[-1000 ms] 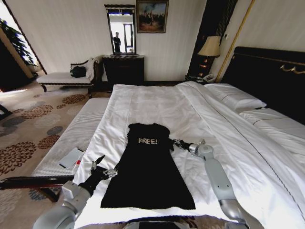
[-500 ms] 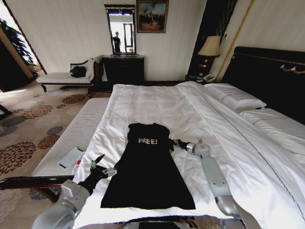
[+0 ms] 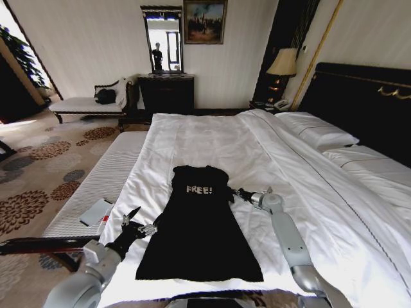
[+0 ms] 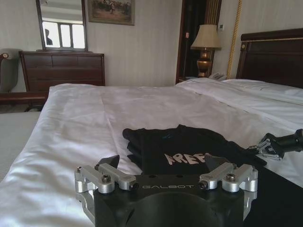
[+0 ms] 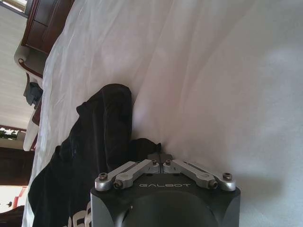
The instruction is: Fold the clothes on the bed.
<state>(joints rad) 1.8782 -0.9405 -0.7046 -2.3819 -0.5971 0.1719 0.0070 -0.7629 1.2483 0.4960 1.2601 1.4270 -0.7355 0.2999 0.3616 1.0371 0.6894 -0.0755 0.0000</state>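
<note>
**A:** Where's the garment [image 3: 199, 224]?

**B:** Lower centre of the head view, flat on the bed [image 3: 212, 138]. Its long axis runs from the bottom of the frame up toward the far wall. The "FREE!" chest and neck point up the frame, and the wide hem lies nearest me at the bottom edge.

**A:** And your right gripper [image 3: 232, 194]?

**B:** Just right of centre, at the garment's right edge beside the lettering. In my right wrist view the fingers are pressed together, tips meeting on a small tuck of black cloth [image 5: 158, 153]. I judge that's the sleeve or shoulder corner, pinched so that side can be lifted over.

**A:** Left gripper [image 3: 131, 220]?

**B:** Lower left of the frame, just beside the garment's left edge, over white sheet. Its fingers [image 4: 110, 163] are spread wide and hold nothing.

**A:** Why there?

**B:** My guess is it's lined up with the long left edge, ready to take cloth on that side. The garment lies smooth, so a fold along its length looks feasible.
</note>
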